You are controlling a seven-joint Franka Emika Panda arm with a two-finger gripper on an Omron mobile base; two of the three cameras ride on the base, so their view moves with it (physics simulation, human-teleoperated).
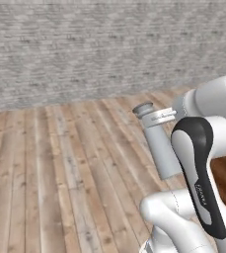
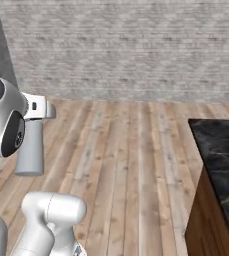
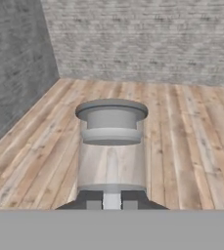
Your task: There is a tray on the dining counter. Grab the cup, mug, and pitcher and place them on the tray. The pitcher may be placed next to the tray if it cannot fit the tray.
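The pitcher is a tall grey-clear glass vessel with a grey lid. It hangs upright in the air above the wooden floor. My gripper is shut on its thin handle, with the dark fingertips pressed close together at its near side. From the left base view the pitcher hangs just left of my white arm. In the right base view the pitcher is at the far left, and a corner of the black marble dining counter shows at the right. The tray, cup and mug are out of view.
Pale wood plank floor stretches ahead to a grey brick wall. A darker wall closes the left side in the hand view. The counter's brown wood front drops to the floor at the right.
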